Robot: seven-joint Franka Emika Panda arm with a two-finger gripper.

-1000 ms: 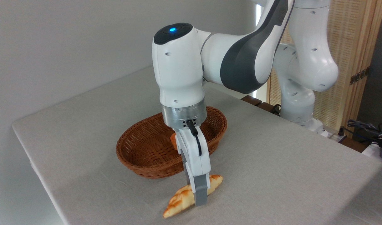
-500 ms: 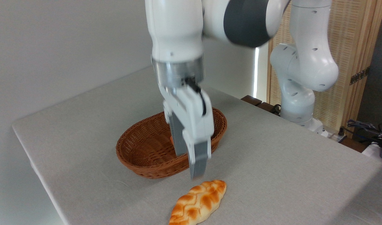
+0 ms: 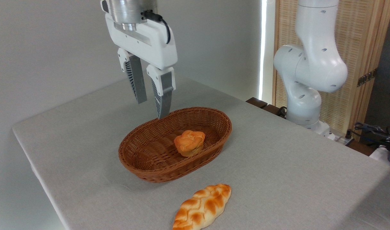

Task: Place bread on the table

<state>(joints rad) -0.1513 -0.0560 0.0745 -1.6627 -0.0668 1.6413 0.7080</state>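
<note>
Bread, a braided loaf with pale cream flanks and golden-brown ridges, lies flat on the grey table just in front of the wicker basket. My hand hangs above the basket's far rim, fingers parted and holding nothing.

Gripper hangs high in the air, pointing straight down, its two grey fingers parted with nothing between them; the white arm's base stands upright at right.
</note>
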